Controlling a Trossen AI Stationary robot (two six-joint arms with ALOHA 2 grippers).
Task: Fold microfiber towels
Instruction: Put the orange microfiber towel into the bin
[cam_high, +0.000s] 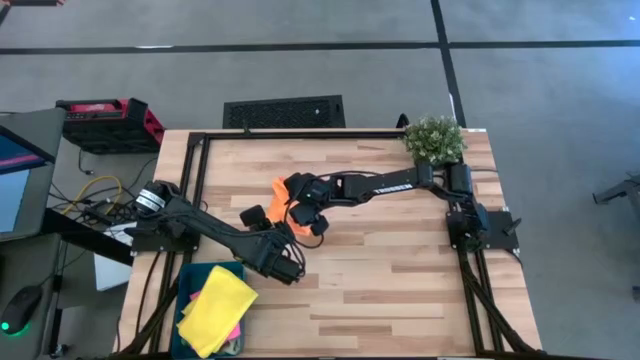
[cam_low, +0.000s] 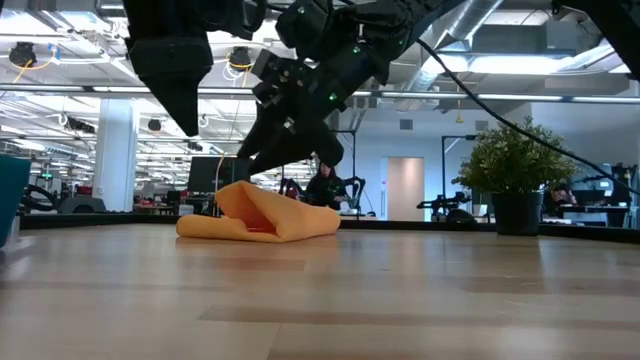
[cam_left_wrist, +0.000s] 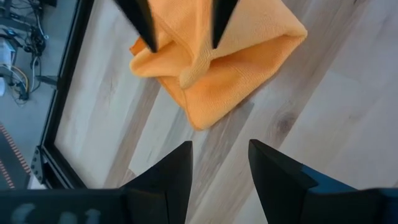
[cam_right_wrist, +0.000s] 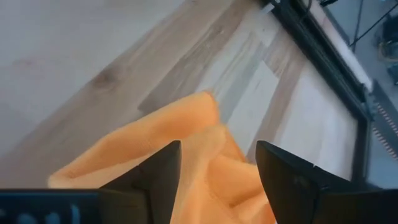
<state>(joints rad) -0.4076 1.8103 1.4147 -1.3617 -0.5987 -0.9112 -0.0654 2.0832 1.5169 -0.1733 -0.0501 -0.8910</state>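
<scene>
An orange towel (cam_high: 281, 192) lies bunched and partly folded on the wooden table left of centre, with a raised fold (cam_low: 250, 205) on top. It also shows in the left wrist view (cam_left_wrist: 217, 68) and the right wrist view (cam_right_wrist: 143, 143). My right gripper (cam_high: 305, 222) is open, its fingers pointing down on either side of the raised fold (cam_left_wrist: 186, 74). My left gripper (cam_high: 285, 262) is open and empty, just on the near side of the towel and clear of it (cam_left_wrist: 221, 162). A yellow towel (cam_high: 218, 308) lies on top in the teal bin, with pink cloth (cam_high: 236, 330) showing under it. My right gripper has its open fingertips (cam_left_wrist: 148, 37) down at the orange towel's raised fold, coming from above. I cannot tell whether they touch the cloth. The towel rests on the table, slack.
The teal bin (cam_high: 188, 282) stands at the table's near left corner. A potted plant (cam_high: 435, 140) stands at the far right corner. Bare wood lies to the right and near side of the towel. A person (cam_low: 325, 185) sits in the room beyond the table.
</scene>
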